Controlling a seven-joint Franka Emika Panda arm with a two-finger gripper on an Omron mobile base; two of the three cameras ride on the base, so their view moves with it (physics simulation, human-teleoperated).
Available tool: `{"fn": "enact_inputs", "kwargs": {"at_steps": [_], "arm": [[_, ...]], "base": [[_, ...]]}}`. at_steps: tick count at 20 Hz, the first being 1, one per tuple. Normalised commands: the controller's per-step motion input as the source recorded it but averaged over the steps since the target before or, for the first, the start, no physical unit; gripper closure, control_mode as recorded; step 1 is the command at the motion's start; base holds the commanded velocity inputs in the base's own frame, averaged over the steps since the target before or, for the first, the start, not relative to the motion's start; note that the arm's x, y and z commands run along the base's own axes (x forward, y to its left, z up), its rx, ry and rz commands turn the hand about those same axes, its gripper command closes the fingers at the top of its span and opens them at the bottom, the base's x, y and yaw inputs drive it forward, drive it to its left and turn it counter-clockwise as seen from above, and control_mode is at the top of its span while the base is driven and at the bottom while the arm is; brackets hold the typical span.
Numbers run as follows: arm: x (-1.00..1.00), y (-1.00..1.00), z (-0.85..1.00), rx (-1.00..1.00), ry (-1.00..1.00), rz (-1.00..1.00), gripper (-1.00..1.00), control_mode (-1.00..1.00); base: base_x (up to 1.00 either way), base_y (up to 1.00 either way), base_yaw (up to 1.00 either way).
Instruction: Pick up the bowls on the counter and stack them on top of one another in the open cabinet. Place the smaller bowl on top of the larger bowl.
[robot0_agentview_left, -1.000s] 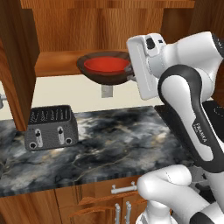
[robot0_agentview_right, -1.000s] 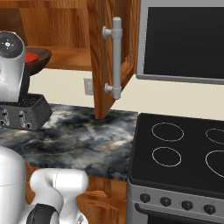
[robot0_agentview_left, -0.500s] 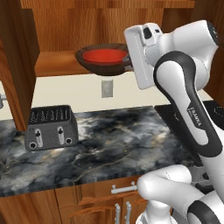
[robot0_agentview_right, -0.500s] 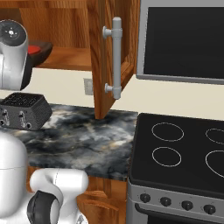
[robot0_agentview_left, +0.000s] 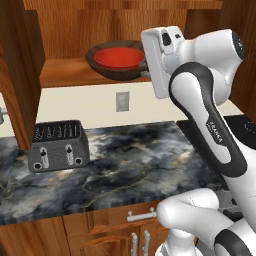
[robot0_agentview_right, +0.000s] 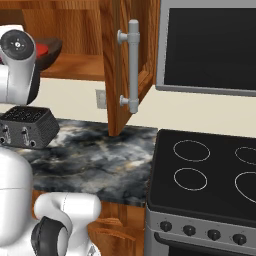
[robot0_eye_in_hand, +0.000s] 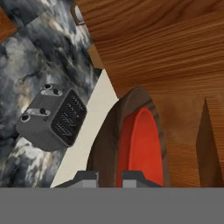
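red bowl (robot0_agentview_left: 118, 57) nested in brown bowl (robot0_agentview_left: 116, 71), pair at cabinet shelf (robot0_agentview_left: 65, 72) front edge. gripper (robot0_eye_in_hand: 109, 177) jaws nearly closed, pinching brown bowl rim, so stack moves as one. counter (robot0_agentview_left: 120, 162) holds toaster (robot0_agentview_left: 57, 145).

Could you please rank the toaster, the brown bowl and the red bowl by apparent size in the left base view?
1. Brown bowl and toaster: similar; the toaster is nearer, so unranked.
2. Red bowl, smallest, nested inside the brown one.

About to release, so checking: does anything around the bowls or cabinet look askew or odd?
Nothing stands out. The red bowl sits level inside the brown bowl over the cabinet shelf, with the hand shut on their rim.
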Motion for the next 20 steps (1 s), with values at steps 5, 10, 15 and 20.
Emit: {"fn": "enact_inputs", "kwargs": {"at_steps": [5, 10, 15, 20], "arm": [[0.17, 0.0, -0.01, 0.0, -0.04, -0.01, 1.0, -1.0], [0.21, 0.0, -0.04, 0.0, 0.02, -0.04, 1.0, -1.0], [0.3, 0.0, -0.01, 0.0, 0.06, -0.06, 1.0, -1.0], [0.31, 0.0, 0.0, 0.0, 0.05, -0.06, 1.0, -1.0]], "base": [[0.0, 0.0, 0.0], [0.0, 0.0, 0.0], [0.0, 0.0, 0.0], [0.0, 0.0, 0.0]]}}
